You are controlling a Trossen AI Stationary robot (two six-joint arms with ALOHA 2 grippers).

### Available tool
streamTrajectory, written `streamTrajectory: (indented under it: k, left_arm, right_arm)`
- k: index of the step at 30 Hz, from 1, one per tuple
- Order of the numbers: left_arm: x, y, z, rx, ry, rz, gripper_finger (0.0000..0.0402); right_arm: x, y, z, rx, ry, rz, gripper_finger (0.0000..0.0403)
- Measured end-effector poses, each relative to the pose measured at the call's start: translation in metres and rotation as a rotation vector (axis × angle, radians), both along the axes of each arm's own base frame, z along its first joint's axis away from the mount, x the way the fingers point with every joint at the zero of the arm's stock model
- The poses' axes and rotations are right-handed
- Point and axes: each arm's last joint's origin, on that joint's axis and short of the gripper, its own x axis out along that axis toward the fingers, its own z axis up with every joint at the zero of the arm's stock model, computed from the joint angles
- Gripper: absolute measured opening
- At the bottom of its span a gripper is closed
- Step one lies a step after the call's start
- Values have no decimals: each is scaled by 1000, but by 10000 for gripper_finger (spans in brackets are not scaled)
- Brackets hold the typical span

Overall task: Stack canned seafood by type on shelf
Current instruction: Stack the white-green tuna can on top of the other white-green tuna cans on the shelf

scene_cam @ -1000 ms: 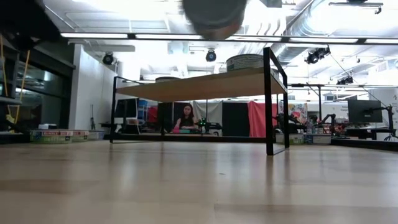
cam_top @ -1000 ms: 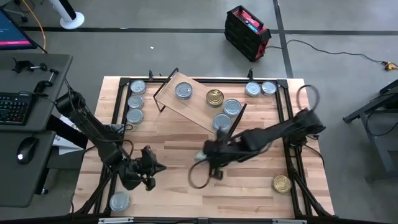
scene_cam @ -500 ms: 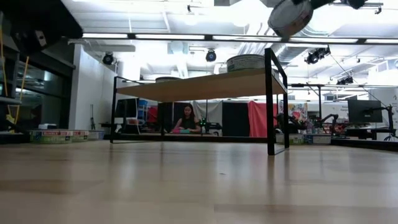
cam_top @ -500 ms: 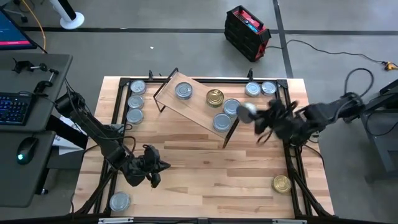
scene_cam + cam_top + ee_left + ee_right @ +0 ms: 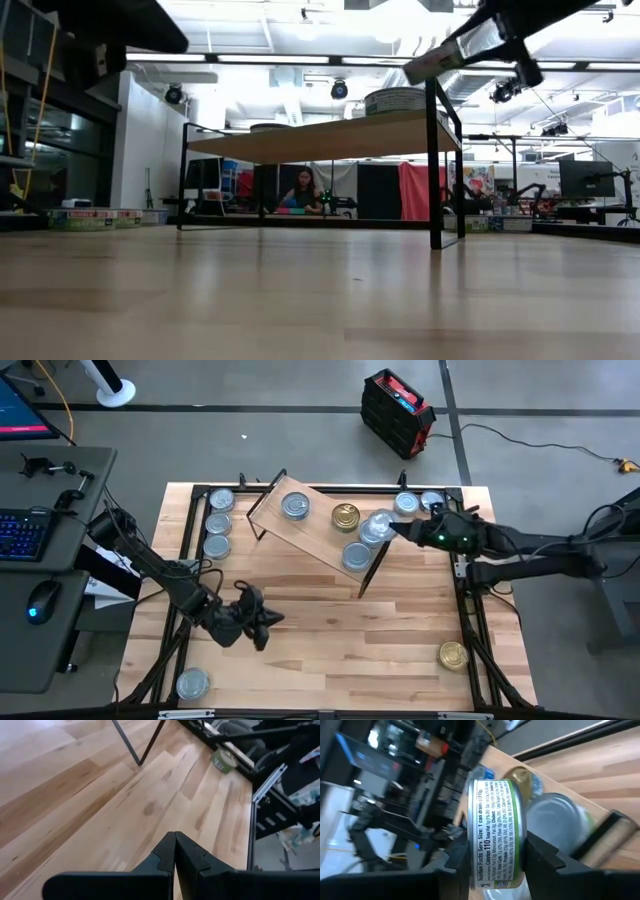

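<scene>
- Plank table (image 5: 300, 610) from above: shelf (image 5: 318, 532) slanted at far centre, carrying silver tins and one gold tin (image 5: 346, 516); right gripper (image 5: 395, 528) clamped on a held tin (image 5: 376, 526) over the shelf's right end; left gripper (image 5: 262, 622) shut, empty, near left.
- Low: held tin (image 5: 440, 58) tilted above shelf (image 5: 330, 135).
- Left wrist: fingers (image 5: 167, 855) pressed together over bare planks.
- Right wrist: held tin (image 5: 495, 832) on edge between fingers (image 5: 545, 855).

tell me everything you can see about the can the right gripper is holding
The held can is a short round tin with silver metal rims and a white and green paper label printed with nutrition text. The right gripper is shut on it, one dark finger against each flat end. It hangs in the air, tilted, above the right end of the shelf, over a silver-topped can already there. Nothing else appears to touch it.
</scene>
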Motion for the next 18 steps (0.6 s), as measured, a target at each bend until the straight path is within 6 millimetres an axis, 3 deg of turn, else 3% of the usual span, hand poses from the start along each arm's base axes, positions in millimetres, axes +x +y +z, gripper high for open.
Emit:
streamTrajectory:
  k: [8, 18]
  left_arm:
    - [1, -2, 1, -36, -3, -28, 0]
    - [1, -3, 0, -33, 19, -74, 0]
  right_arm:
    - [11, -11, -17, 47, 12, -45, 161]
    - [21, -16, -26, 75, 57, -68, 171]
